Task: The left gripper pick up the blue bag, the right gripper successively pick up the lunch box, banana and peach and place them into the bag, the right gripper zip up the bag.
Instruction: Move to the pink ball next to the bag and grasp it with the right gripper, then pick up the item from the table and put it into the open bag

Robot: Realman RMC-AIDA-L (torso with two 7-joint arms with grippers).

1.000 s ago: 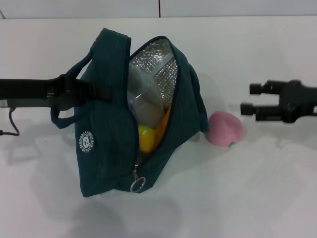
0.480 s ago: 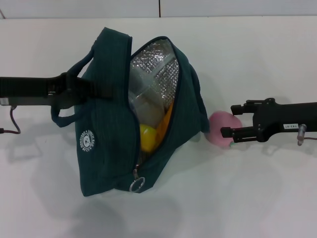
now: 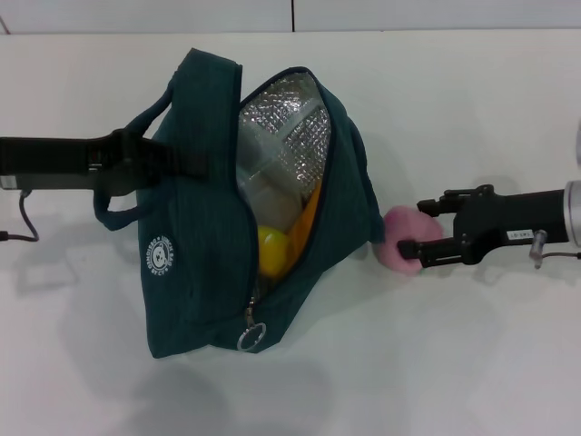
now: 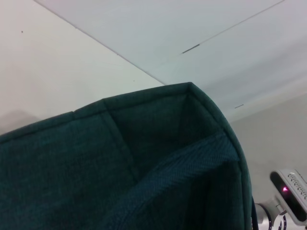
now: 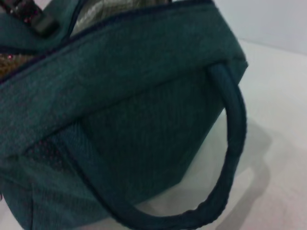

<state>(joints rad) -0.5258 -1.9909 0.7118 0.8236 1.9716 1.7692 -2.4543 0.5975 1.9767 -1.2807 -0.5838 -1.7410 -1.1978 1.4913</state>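
The left gripper (image 3: 186, 165) was clamped on the side fabric of the blue bag (image 3: 204, 272), which lay unzipped on the white table (image 3: 454, 363) with the lunch box (image 3: 268, 182) and the banana (image 3: 277, 247) inside. The right gripper (image 3: 410, 229) had its fingers apart around the pink peach (image 3: 399, 238), just beside the bag.

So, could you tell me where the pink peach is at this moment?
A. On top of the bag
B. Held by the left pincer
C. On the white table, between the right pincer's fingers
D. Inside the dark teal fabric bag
C: the pink peach lies on the white table beside the dark teal fabric bag, with the right pincer straddling it.
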